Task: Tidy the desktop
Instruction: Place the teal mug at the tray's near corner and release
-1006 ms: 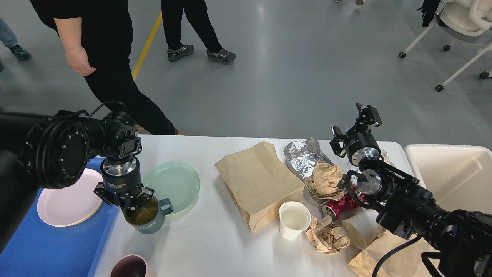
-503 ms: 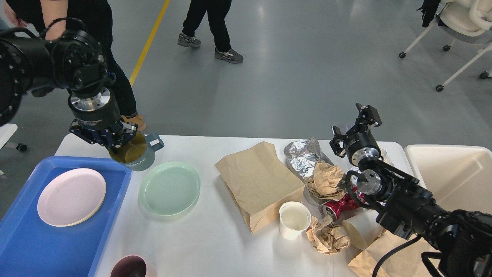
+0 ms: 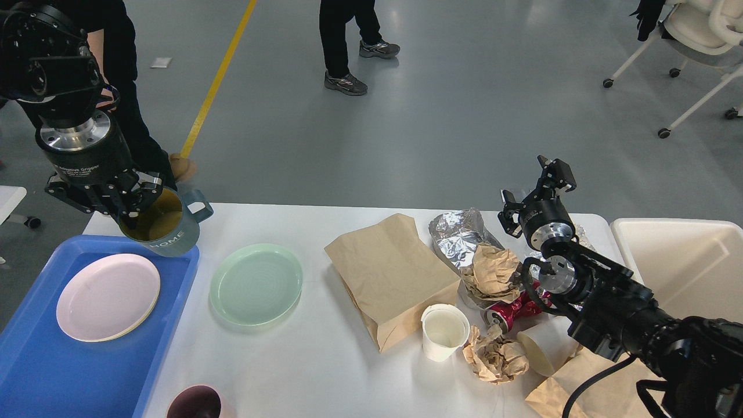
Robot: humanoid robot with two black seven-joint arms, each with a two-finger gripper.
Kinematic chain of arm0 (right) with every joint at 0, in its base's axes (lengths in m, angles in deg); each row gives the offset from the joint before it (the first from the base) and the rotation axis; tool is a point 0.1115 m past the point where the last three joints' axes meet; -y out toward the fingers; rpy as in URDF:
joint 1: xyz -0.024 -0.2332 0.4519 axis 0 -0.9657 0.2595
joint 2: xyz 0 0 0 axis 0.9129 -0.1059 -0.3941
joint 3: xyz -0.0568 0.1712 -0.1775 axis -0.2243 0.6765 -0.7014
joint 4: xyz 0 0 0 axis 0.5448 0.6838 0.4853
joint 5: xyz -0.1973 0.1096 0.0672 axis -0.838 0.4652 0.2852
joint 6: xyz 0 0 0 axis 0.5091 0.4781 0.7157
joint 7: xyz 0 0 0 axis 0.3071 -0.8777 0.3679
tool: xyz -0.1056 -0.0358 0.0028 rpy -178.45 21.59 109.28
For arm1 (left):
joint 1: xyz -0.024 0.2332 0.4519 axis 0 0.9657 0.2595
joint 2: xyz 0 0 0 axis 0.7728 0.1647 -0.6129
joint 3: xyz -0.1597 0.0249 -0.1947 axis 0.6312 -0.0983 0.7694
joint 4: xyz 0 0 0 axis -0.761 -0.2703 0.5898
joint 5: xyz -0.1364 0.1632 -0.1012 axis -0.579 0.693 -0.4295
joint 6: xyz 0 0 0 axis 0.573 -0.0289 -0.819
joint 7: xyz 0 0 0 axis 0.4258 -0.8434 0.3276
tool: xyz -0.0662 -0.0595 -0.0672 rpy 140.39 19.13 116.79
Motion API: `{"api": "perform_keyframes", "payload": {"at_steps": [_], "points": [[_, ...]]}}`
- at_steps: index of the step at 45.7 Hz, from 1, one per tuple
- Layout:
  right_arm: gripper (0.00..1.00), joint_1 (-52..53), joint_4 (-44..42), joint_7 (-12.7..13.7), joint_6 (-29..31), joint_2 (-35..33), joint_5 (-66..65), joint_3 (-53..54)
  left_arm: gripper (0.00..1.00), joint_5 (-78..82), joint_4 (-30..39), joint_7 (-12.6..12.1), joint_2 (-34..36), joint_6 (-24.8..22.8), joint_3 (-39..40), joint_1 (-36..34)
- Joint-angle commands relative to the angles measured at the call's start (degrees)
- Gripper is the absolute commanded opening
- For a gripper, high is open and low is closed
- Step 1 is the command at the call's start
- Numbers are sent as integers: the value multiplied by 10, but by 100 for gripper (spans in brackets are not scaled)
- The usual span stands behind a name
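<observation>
While the left gripper [image 3: 130, 212] clamps the grey-blue ceramic mug [image 3: 168, 226] above the blue plastic tray [image 3: 69, 371], the white rectangular desktop [image 3: 302, 371] stays cluttered: green plate [image 3: 256, 284], paper bag [image 3: 390, 276], foil, cups. Right gripper [image 3: 537, 186] hangs spread, idle.

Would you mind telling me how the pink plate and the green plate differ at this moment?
The pink plate lies inside the blue tray, while the green plate sits directly on the white desktop. The pink plate is pale pink with a cream edge; the green plate is mint with faint rings. The green plate has a taller, more upright rim than the pink plate. Both are round, empty and lying flat.
</observation>
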Motion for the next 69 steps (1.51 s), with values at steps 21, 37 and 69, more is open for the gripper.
{"api": "perform_keyframes", "payload": {"at_steps": [21,37,69], "points": [[100,0,0,0,0,0,0,0,0,2,-119,-3,160,0,2,205],[100,0,0,0,0,0,0,0,0,1,-233,3,233,0,7,351],[100,0,0,0,0,0,0,0,0,1,-307,1,272,0,98,481]]}}
